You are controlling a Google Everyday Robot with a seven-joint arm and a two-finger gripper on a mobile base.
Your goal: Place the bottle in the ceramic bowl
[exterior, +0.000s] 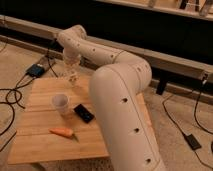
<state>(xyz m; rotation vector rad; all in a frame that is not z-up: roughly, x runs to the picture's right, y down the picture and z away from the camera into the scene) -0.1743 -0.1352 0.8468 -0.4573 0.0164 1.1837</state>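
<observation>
My gripper [72, 75] hangs from the white arm [120, 95] over the far edge of the wooden table [45, 145], pointing down. A small pale shape at its tip may be the bottle, but I cannot tell it apart from the gripper. The ceramic bowl is not in view; the arm's bulk covers the right part of the table.
A translucent white cup [61, 103] stands left of centre on the table. A flat black device [83, 113] lies next to it. An orange carrot [62, 132] lies near the front. Cables and a dark box [36, 70] lie on the floor at the left.
</observation>
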